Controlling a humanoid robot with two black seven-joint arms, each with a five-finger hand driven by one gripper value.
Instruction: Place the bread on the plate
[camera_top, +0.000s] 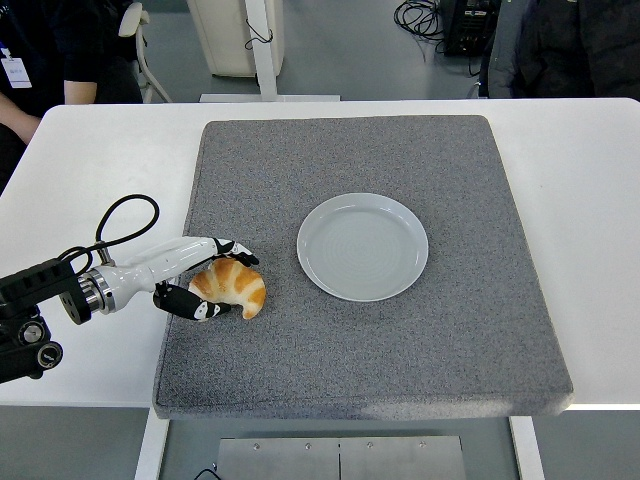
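A golden croissant (238, 288) lies on the grey mat (400, 340), left of a round pale-grey plate (362, 246) that holds nothing. My left hand (234, 285) comes in from the left edge on a white forearm. Its upper fingers (238, 257) curl over the croissant's top, and the thumb presses against its lower left side. The bread still rests on the mat, about a hand's width from the plate's rim. The right arm does not show.
The mat covers the middle of the white table (90, 170). A black cable loop (125, 215) arcs above my left forearm. People sit at the top left (40, 50) and top right (580, 45), beyond the table's far edge.
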